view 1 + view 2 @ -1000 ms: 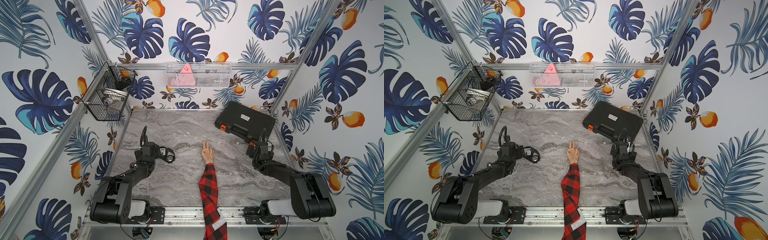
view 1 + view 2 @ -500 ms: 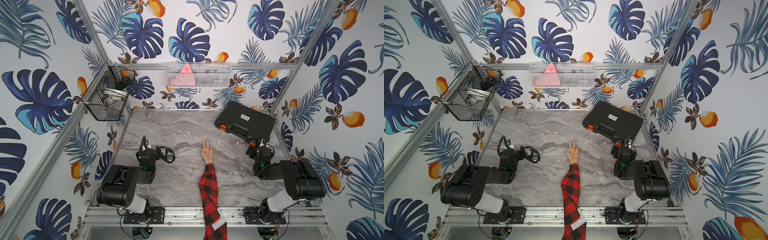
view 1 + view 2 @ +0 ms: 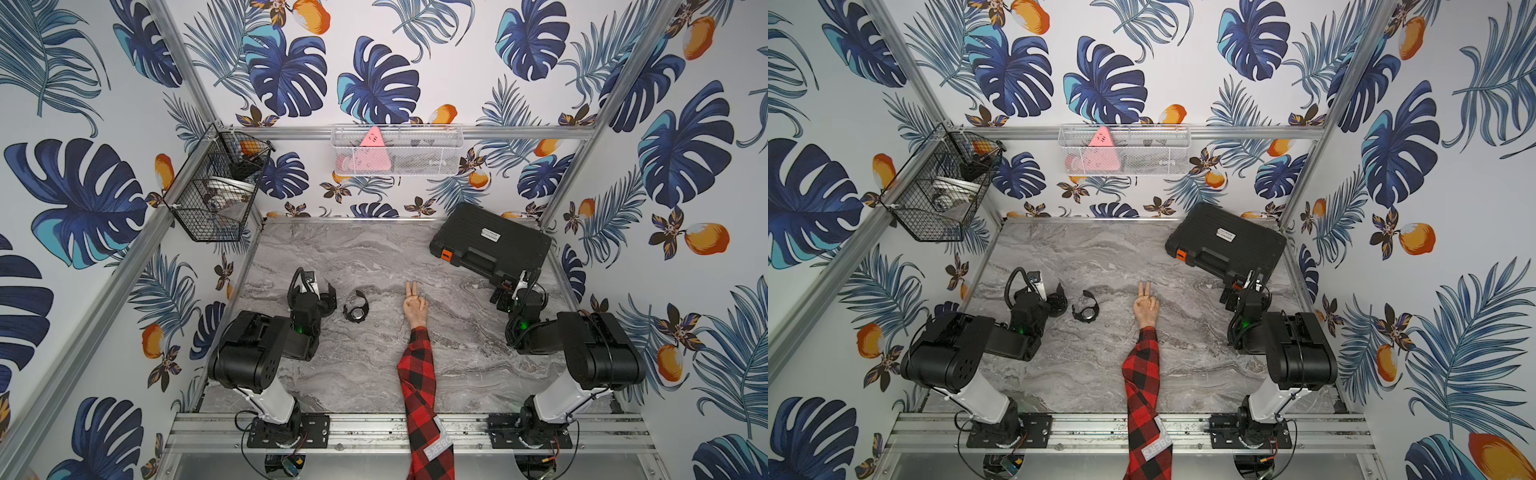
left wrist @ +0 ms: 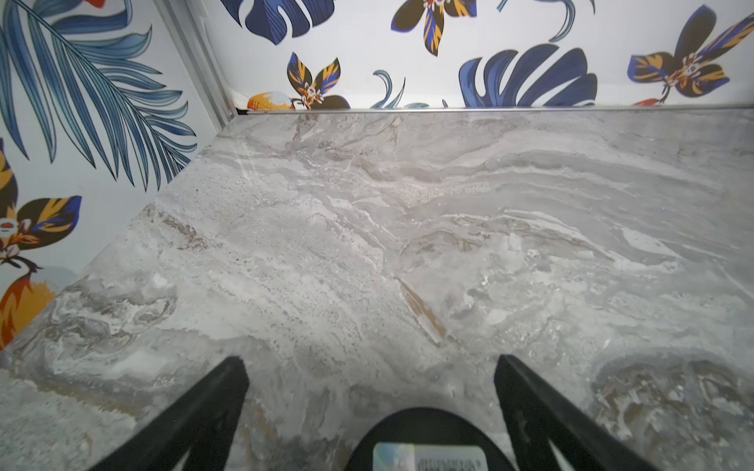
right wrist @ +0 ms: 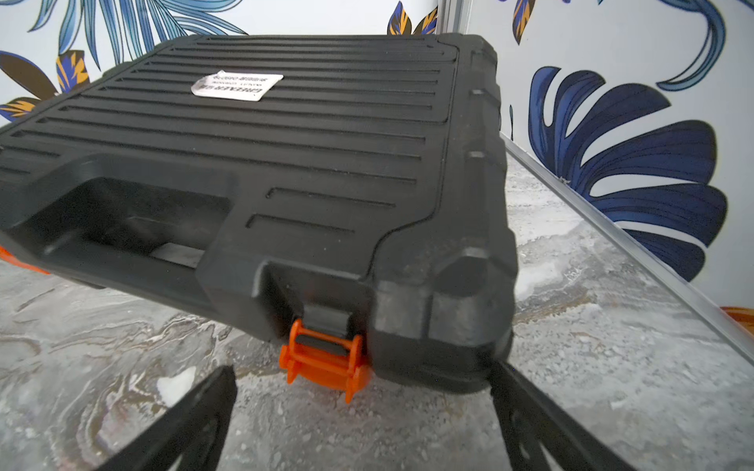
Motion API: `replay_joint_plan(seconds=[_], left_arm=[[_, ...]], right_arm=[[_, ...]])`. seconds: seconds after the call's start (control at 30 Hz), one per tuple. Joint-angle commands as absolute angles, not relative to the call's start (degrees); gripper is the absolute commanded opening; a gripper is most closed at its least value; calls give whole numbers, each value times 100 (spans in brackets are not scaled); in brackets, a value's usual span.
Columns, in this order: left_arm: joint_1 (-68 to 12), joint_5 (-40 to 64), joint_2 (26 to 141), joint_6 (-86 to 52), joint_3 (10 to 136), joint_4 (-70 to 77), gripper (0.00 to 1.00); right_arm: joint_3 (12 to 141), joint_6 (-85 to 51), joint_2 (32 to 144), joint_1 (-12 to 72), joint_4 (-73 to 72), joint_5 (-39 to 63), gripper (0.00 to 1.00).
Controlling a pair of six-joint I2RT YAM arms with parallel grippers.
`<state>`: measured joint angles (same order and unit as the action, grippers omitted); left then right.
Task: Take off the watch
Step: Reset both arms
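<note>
The watch [image 3: 356, 308], black with a looping strap, lies on the marble table [image 3: 365, 257] in both top views, off the mannequin hand [image 3: 414, 306]. It sits between that hand and my left gripper [image 3: 315, 289]. The hand's wrist is bare above the red plaid sleeve [image 3: 417, 374]. My left gripper is open just left of the watch, not touching it; in the left wrist view the left gripper [image 4: 369, 363] has a round black thing with a white label between its fingers [image 4: 212, 407], and the watch is out of view. My right gripper [image 3: 510, 291] is open at the right, empty.
A black tool case [image 3: 490, 243] with orange latches lies at the back right. In the right wrist view its near corner [image 5: 440, 310] is right in front of my right gripper [image 5: 363, 375]. A wire basket [image 3: 216, 187] and a white mesh tray [image 3: 397, 151] hang on the walls.
Both arms have moved a little toward the back of the table, the left gripper edging toward the middle. The watch stays lying on the table; both grippers stay open.
</note>
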<state>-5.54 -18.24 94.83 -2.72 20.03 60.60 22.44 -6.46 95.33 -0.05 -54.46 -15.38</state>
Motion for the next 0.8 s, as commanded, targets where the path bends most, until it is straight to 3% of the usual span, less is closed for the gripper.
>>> replay_joint_plan(seconds=[0.0,0.77], left_arm=[[-571,-1994,9483,-121,2007,6092,99],[-580,-1981,9504,-97,2028,6118,99]], right_arm=[[2272,-638,9502,0,-5613,-1547,100],[2250,-608,9541,0,-5721,-1552,100]])
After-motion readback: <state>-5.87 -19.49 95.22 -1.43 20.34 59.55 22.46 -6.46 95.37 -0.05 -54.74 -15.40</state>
